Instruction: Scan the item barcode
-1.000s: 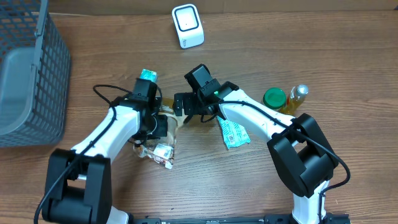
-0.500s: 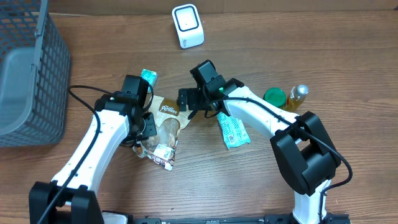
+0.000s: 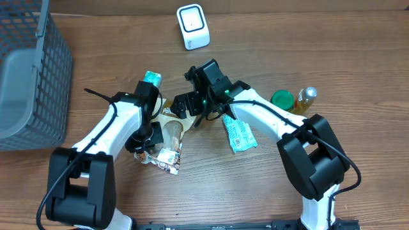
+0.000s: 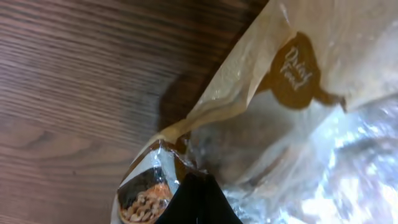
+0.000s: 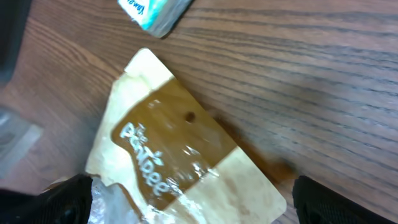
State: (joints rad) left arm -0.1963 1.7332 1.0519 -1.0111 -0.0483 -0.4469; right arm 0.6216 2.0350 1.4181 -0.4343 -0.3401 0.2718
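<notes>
The item is a tan and brown snack bag [image 3: 171,131] with a clear crinkled lower part, lying between the two arms. In the left wrist view the bag [image 4: 292,93] fills the right side, one edge curling above the wood. My left gripper [image 3: 151,133] [image 4: 198,200] shows as one black wedge, shut on the bag's foil edge. My right gripper [image 3: 181,106] [image 5: 199,202] is open, a finger on each side of the bag's brown-labelled top [image 5: 168,149], not touching it. The white barcode scanner [image 3: 193,27] stands at the back.
A grey plastic basket [image 3: 38,70] fills the far left. A teal packet [image 3: 152,78] [image 5: 155,11] lies just behind the bag. A green-and-white packet [image 3: 239,135] lies right of it, and a green-lidded jar [image 3: 282,99] and a small bottle [image 3: 307,95] stand further right.
The left arm swung left and toward me, and the bag's brown top came out from under it. The right gripper moved left over that top, still open.
</notes>
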